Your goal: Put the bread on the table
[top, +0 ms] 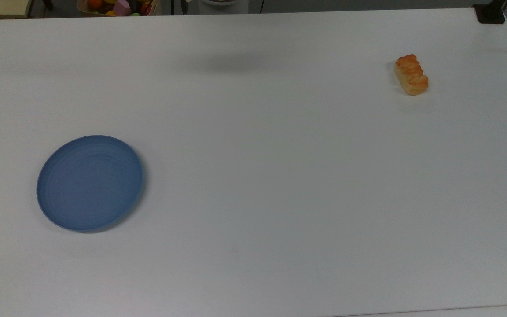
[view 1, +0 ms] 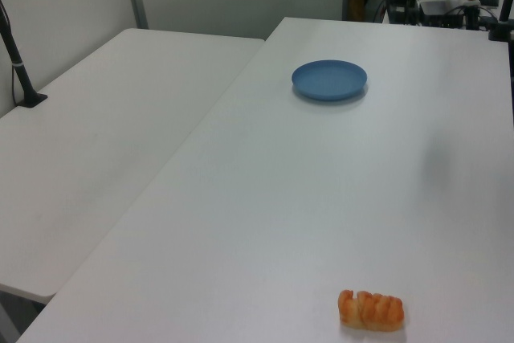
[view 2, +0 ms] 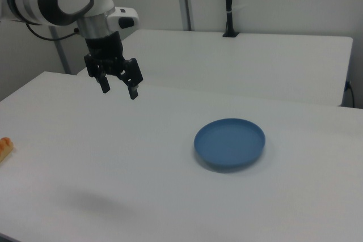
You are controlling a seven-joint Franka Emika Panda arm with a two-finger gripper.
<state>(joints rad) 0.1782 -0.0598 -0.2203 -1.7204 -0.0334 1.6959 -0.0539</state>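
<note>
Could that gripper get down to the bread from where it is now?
Probably yes. The gripper hangs open and empty above the table, and the bread lies alone on it, far from the plate, with nothing between.

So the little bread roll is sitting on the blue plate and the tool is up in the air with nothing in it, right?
Not quite: the bread lies on the bare white table, far from the blue plate, as the top view shows. The tool does hang open and empty.
</note>
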